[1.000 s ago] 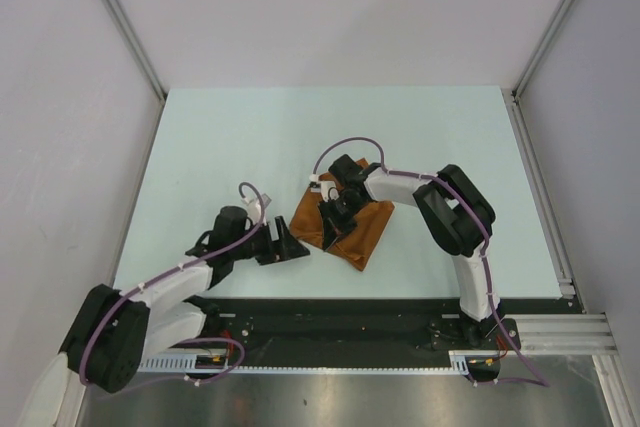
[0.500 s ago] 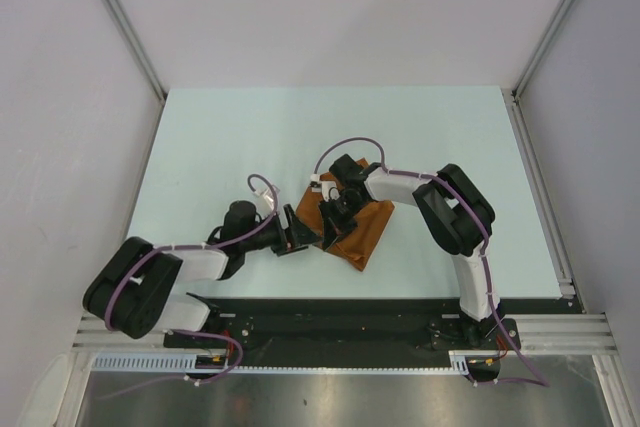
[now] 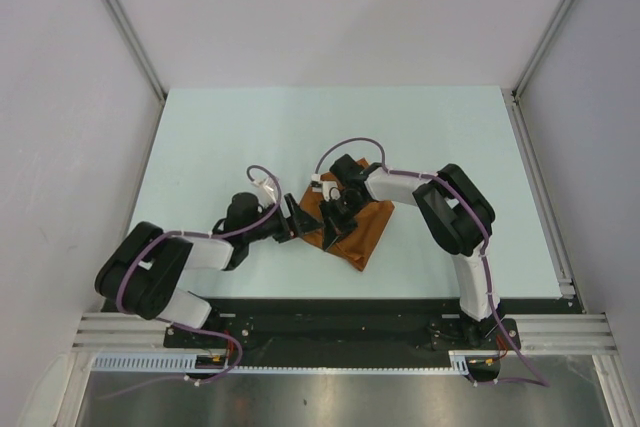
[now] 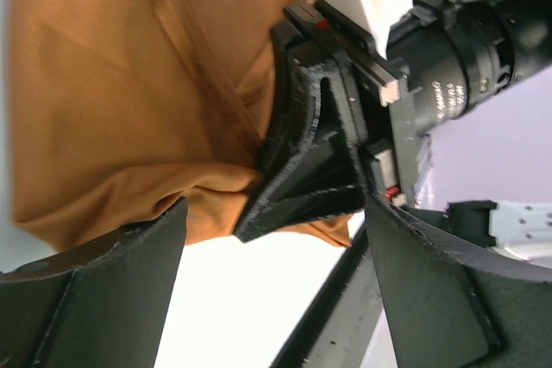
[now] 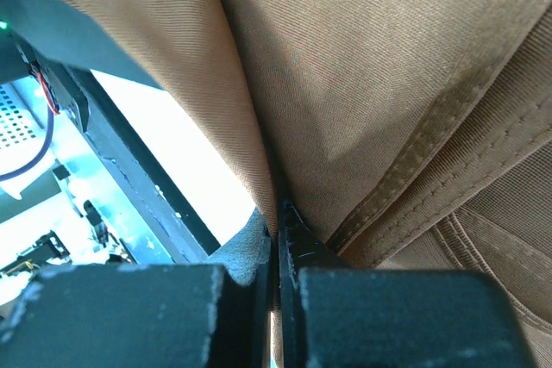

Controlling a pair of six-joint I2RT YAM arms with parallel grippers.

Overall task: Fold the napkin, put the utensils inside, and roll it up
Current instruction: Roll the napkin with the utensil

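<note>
We see the napkin [image 3: 366, 235] lying in loose folds on the table [image 3: 240, 127]. It is a little nearer to the near edge than to the far one, and about midway between the left and right edges. The right gripper [image 3: 333, 230] stands over the napkin's left part with its jaws pressed together on a fold of the cloth. In the right wrist view the fabric goes in between its fingers [image 5: 129, 316]. The left gripper [image 3: 299, 223] is just beside the napkin's left edge, with jaws wide apart and holding nothing. In the left wrist view they stand on both sides of the right gripper's tips.
</note>
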